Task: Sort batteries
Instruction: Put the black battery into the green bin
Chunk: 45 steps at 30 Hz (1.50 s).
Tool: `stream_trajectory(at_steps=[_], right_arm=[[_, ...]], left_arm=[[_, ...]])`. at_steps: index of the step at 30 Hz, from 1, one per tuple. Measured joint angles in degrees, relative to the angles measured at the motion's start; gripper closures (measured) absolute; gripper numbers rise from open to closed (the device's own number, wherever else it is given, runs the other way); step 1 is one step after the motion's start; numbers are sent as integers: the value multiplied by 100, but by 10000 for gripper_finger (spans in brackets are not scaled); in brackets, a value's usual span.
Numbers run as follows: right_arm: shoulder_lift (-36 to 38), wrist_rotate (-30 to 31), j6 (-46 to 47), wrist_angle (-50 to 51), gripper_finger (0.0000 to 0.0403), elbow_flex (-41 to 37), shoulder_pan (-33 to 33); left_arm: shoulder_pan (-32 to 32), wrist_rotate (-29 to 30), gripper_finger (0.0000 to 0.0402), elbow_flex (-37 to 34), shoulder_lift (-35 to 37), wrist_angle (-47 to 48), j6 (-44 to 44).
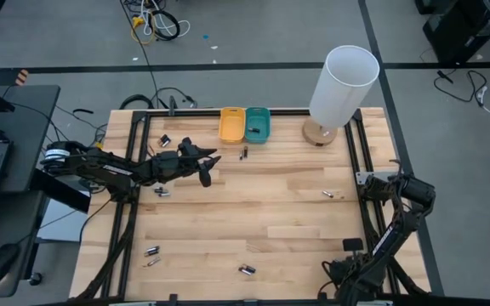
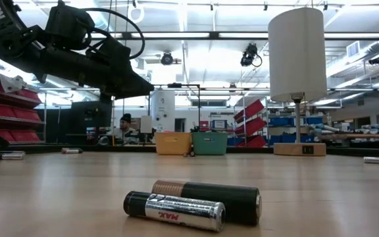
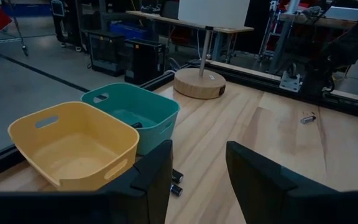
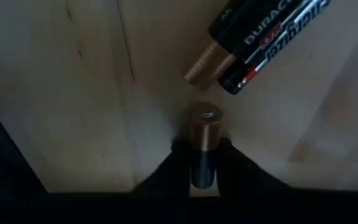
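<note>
Small dark and silvery batteries lie scattered on the wooden table. One pair (image 1: 247, 270) is near the near edge and shows close up in the low view (image 2: 189, 201). Others lie at the left (image 1: 162, 192), the near left (image 1: 151, 252) and the right (image 1: 328, 194). Two batteries (image 3: 176, 183) lie just before the trays. My left gripper (image 3: 197, 155) is open and hovers above the table (image 1: 207, 168), facing the yellow tray (image 3: 73, 146) and the teal tray (image 3: 132, 115). My right gripper (image 4: 204, 158) is shut on one battery, with a Duracell and Energizer pair (image 4: 260, 40) on the wood beyond it. My right gripper pinches a copper-topped battery (image 4: 204, 134) between its two fingertips. The battery lies along the fingers, and its copper end sticks out past them. The fingers hide whether it rests on the table.
A tall lamp with a white shade (image 1: 343, 81) and a wooden base (image 1: 317, 132) stands at the far right. The teal tray holds a dark battery (image 3: 135, 125). Black rails frame the table (image 1: 270, 204). The right arm (image 1: 381, 242) is folded at the near right corner.
</note>
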<state>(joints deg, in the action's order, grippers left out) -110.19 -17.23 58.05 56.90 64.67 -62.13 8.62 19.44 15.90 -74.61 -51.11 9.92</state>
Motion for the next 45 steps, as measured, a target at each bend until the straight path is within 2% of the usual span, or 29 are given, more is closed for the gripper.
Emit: stream_trajectory(at_steps=[2,4,8,18,22,26,32,35,39,45], right_arm=[[0,-2,-138,10,380,-9,45],[-1,-2,-172,15,379,-13,98],[26,-7,-262,88,354,-18,226],[516,402,-104,808,367,-55,579],[829,869,-101,958,365,-54,769],[1067,1589,-76,937,365,-48,1130],[1239,2923,-196,865,365,-42,2068],[1228,3426,-679,651,365,-42,2681],[1217,3886,-1696,-148,365,-41,3561],[1217,4600,-3296,-1990,364,-37,4746]], left_arm=[[0,0,237,0,-2,2,0],[0,-7,237,0,0,7,-1],[0,-442,237,-2,-2,36,12],[0,-540,237,-2,-1,47,10],[0,-540,237,-2,0,48,8],[15,-631,237,-2,0,84,-62],[35,-667,237,-2,0,222,-65],[35,-667,237,-2,0,275,-67],[35,-667,237,-2,0,345,-196],[35,-662,237,-3,0,640,-218]])
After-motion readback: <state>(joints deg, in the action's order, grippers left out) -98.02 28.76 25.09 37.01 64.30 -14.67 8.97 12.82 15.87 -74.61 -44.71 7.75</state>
